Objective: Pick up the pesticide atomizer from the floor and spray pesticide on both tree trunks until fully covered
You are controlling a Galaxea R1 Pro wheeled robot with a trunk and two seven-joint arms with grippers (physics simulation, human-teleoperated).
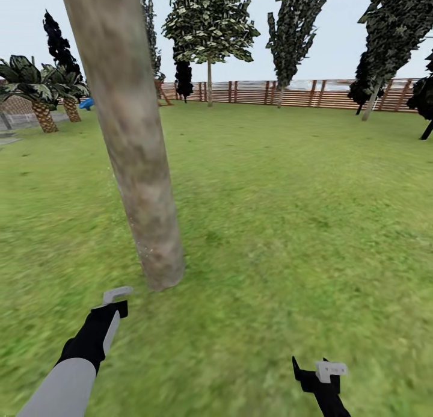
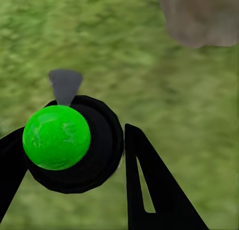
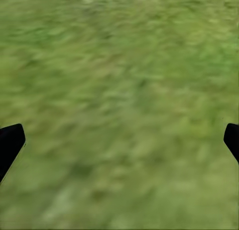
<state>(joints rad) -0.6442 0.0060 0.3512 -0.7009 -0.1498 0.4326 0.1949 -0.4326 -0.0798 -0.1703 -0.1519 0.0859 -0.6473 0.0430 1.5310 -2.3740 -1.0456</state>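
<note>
1. One thick pale grey-beige mottled tree trunk rises from the blurry green grass lawn just ahead of the left gripper.
2. The left gripper is clamped on the black atomizer with a green ball top; its grey nozzle may point past the trunk, wasting spray.
3. The right gripper hangs spread wide, empty, over grass.

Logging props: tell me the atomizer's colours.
Black atomizer body with a bright green ball on top and a grey nozzle, clearest in the left wrist view.
</note>
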